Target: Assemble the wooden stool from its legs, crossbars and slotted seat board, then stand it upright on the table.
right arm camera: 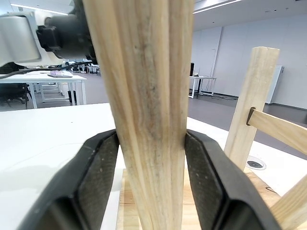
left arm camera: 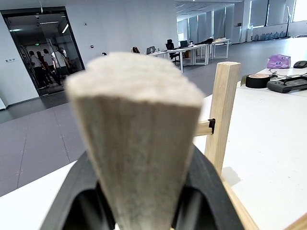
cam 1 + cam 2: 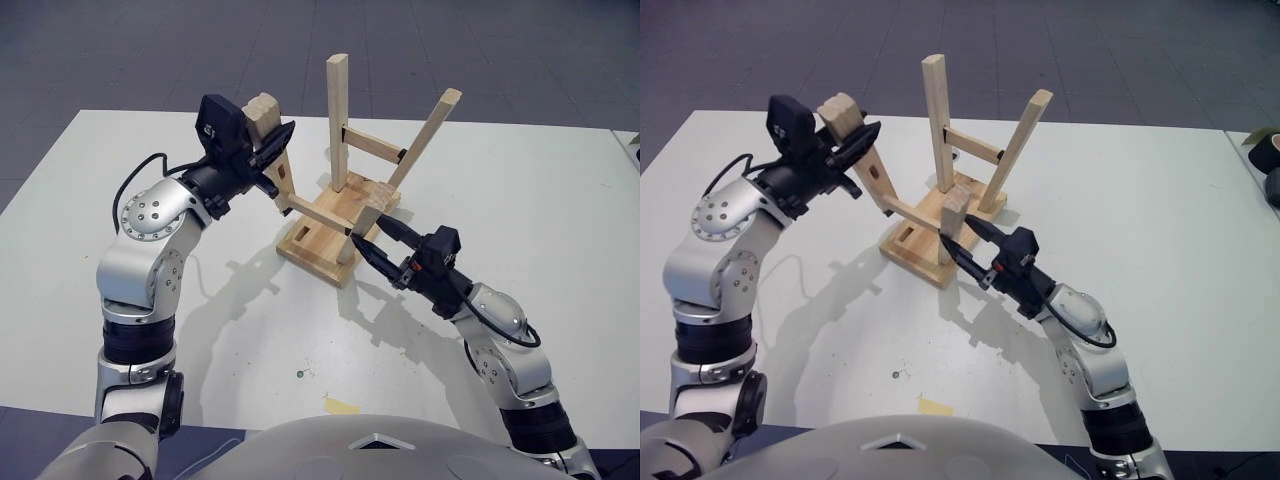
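- Wood pieces were seen put together as a half-built stool, turned upside down on the white table (image 3: 560,220).
- The slotted seat board (image 3: 312,255) was laid flat on the table, and the legs were pointed up from it.
- At the far side of the seat board, two legs were stood up: a straight leg (image 3: 338,120) and a leaning leg (image 3: 428,130). They were joined by a crossbar (image 3: 372,147).
- At the left side of the seat board, a third leg (image 3: 264,108) was tilted away from it. It was pinched near its top end by the left gripper (image 3: 276,150).
- At the near side of the seat board, a fourth leg (image 3: 372,212) was pinched by the right gripper (image 3: 370,235). A black pad (image 1: 98,177) was pressed on each side of the wood.
- A second crossbar (image 3: 315,213) was run between the third leg and the fourth leg, just above the seat board.
- Whether the third leg's lower end was set into the seat board could not be told.
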